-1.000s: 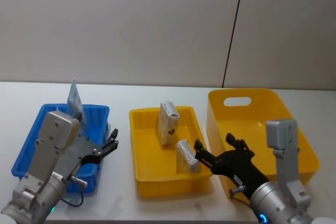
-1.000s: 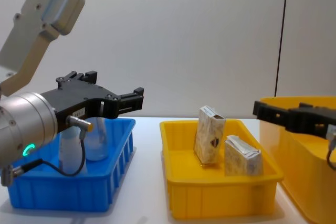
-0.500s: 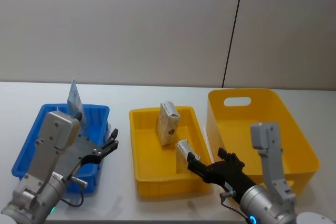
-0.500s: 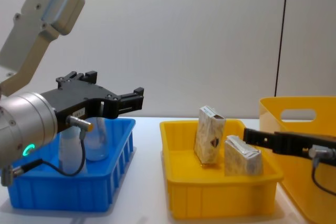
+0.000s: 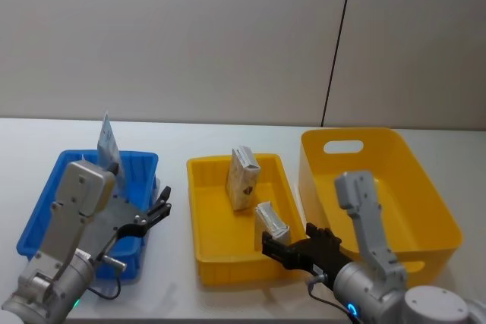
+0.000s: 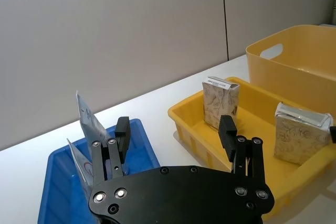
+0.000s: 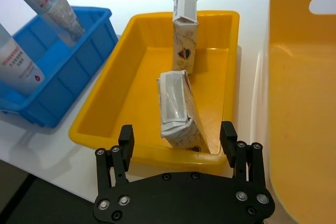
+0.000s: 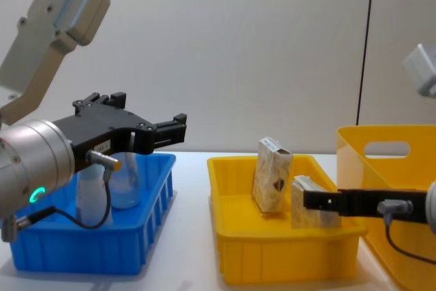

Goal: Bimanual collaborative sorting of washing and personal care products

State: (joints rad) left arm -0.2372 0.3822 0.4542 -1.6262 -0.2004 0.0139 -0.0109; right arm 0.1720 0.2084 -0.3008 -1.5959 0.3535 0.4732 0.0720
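Right claw (image 7: 177, 131): fingers apart, level with the near rim of the yellow tray (image 5: 220, 237), one on each side of the leaning carton (image 5: 271, 222) with clearance on both sides. This carton rests against the tray's right wall. The upright carton (image 5: 243, 178) stands behind it, just apart. The tray floor to the left is bare.

Left claw (image 6: 174, 129): fingers apart, hovering above the right edge of the blue bin (image 5: 36, 221), which holds the tubes (image 7: 44, 1). A strip of bench (image 5: 173, 187) separates bin and tray.

Nothing legible — the pale-blue tube (image 7: 46, 4) carries red lettering, the upright carton (image 7: 185, 38) a dark emblem.
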